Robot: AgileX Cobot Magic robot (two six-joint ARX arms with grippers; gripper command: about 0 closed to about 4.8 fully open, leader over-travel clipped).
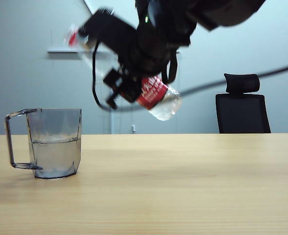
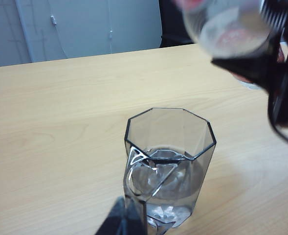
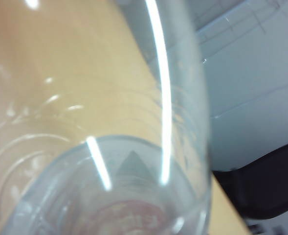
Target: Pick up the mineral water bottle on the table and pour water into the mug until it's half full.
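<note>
Right gripper [image 1: 126, 88]: glossy black housing, looping black cable, small green light above

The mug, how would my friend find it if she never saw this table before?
Look at the wide light-brown wooden table and go to its left side. There stands the mug, see-through smoky grey with flat-sided walls, a squared handle and water about halfway up. The only other clear container, the mineral water bottle, has a red label and hangs tilted in the air in the right gripper.

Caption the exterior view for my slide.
Right hand holds the tilted mineral water bottle above the table, beside the half-full mug.
</note>
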